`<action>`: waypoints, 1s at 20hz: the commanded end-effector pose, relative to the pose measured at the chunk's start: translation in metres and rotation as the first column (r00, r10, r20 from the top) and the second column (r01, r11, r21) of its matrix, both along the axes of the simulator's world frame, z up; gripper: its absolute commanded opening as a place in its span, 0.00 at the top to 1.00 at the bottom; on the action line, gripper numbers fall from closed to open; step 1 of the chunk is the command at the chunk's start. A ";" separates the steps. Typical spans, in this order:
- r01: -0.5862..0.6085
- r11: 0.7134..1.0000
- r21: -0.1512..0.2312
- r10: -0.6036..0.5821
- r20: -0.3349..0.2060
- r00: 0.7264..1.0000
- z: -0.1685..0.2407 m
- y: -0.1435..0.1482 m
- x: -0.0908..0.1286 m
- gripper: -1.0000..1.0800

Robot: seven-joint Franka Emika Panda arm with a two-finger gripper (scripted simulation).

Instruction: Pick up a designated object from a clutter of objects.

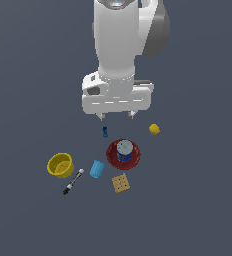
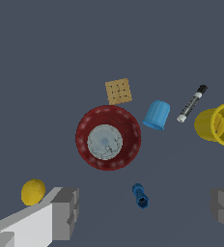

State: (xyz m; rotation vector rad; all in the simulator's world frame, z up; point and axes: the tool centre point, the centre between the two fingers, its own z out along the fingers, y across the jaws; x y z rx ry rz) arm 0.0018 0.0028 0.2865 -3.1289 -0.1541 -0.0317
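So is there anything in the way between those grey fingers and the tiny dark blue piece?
No. In the wrist view the tiny dark blue piece lies on bare floor between the two open fingers, nothing else between them; the red plate sits beyond it.

Tiny dark blue piece (image 1: 105,132), elongated with one wider end, flat on the grey tabletop (image 1: 188,210), touching nothing. In the exterior view, at about 11 o'clock from the red plate (image 1: 113,159) carrying the blue-labelled can (image 1: 124,151); light blue cup (image 1: 96,169) near.
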 end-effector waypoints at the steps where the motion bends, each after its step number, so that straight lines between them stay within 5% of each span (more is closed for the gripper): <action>1: -0.014 1.000 -0.002 0.014 -0.002 1.000 -0.016 -0.006 -0.005 0.04; 20: -0.169 0.986 -0.011 0.169 -0.016 0.985 -0.165 -0.055 -0.094 0.04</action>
